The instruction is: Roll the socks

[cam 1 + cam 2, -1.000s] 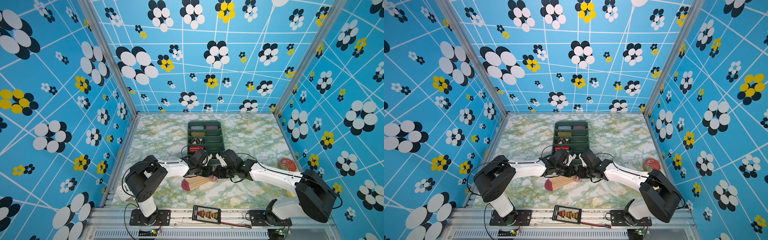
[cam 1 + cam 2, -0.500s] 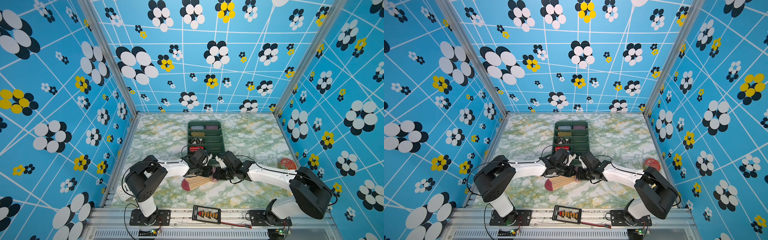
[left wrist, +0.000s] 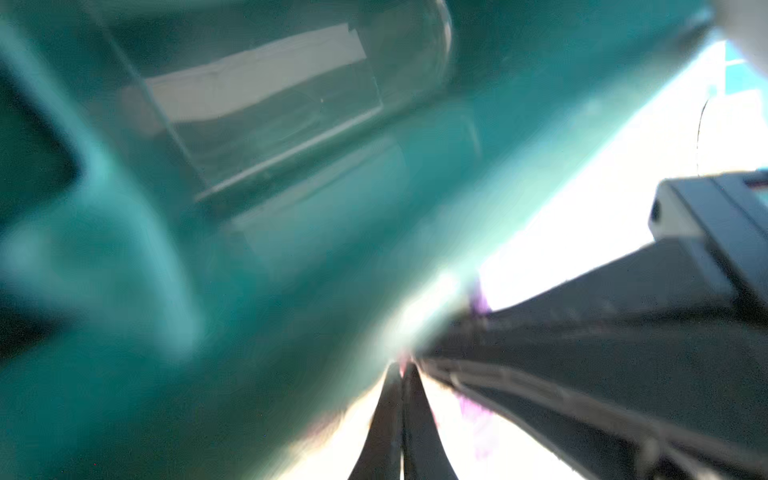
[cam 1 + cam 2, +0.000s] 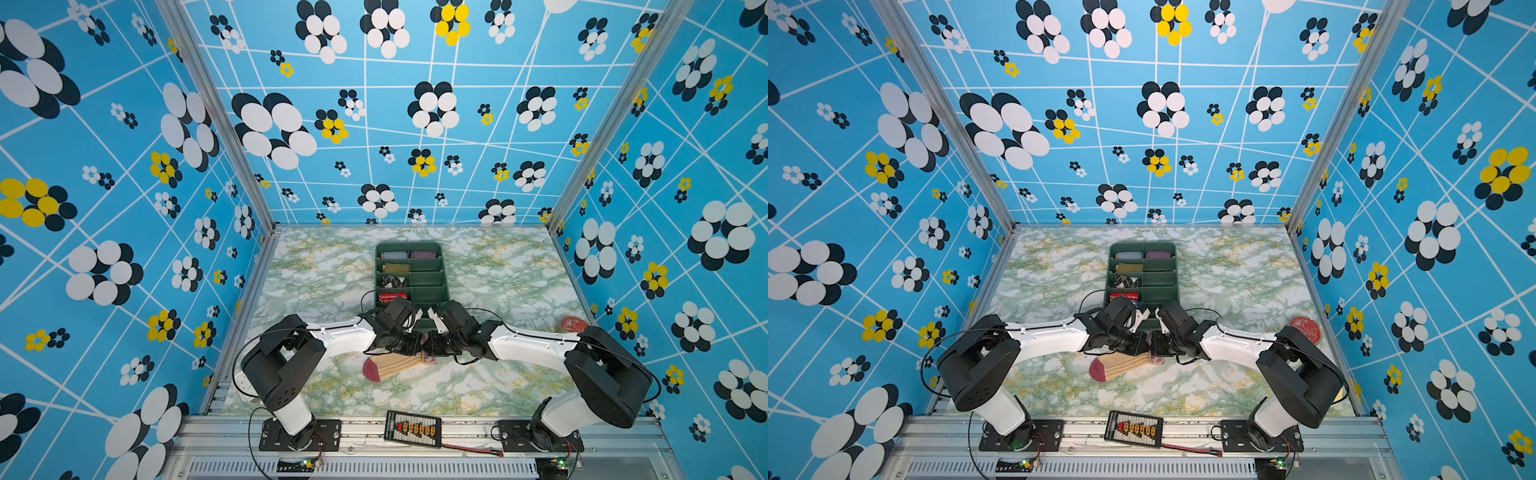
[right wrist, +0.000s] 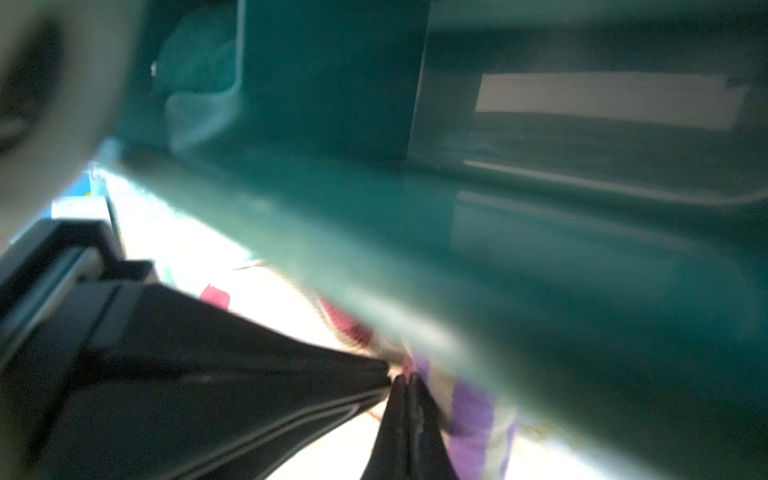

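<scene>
Two hands tip to tip, just apart, low over the front middle of the surface: left hand and right hand, each with fingers pressed together. Shut likewise in the wrist views, left hand and right hand, tips down at the purple-striped cuff end of the socks; fabric pinched or not, impossible to tell through the blur. Just in front of the hands in both top views, the socks flat on the surface, one outline, dark red toe toward the left front. Just behind, one green tray, its near end under the wrists. Five rolls inside: pale roll and mauve roll side by side in the far row, then down the left column mustard roll, black-and-white diamond roll, red white-patterned roll. Well to the right, one red disc. On the front rail, one black connector board.
</scene>
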`<state>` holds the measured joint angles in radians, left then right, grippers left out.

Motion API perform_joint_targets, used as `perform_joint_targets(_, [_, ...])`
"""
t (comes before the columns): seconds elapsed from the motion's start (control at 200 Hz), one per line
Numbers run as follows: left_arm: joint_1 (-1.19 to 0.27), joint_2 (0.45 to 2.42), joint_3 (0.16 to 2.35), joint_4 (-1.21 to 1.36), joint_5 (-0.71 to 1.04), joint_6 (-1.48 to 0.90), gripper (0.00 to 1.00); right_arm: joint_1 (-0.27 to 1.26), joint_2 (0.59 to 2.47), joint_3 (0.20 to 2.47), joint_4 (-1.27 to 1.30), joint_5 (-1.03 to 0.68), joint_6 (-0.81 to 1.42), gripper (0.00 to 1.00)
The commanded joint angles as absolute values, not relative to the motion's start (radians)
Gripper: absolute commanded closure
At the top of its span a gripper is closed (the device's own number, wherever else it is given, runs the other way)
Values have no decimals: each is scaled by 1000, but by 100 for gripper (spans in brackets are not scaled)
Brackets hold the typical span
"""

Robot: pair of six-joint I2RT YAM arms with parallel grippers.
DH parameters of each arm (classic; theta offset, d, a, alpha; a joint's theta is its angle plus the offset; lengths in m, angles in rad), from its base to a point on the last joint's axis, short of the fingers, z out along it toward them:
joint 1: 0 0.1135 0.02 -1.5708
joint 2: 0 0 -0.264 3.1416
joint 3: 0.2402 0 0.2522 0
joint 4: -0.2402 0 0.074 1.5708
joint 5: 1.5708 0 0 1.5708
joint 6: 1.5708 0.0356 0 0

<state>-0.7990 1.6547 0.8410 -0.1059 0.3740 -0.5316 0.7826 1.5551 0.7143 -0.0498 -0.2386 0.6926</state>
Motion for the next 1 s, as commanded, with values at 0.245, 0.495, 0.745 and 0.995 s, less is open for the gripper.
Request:
perform_joint_targets(0.245, [-783, 1571, 871, -154, 399, -514, 94, 781, 1623, 624, -163, -257, 746, 100])
perform_joint_targets(0.495, [-814, 1564, 837, -99, 401, -530, 95, 780, 1648, 632, -134, -282, 750, 100])
perform_joint_targets(0.745, [-814, 1599, 855, -51, 393, -539, 95, 774, 1600, 614, -135, -269, 753, 100])
perform_joint_targets(0.995, [-822, 1600, 811, -34, 384, -551, 95, 760, 1571, 618, -54, -341, 738, 100])
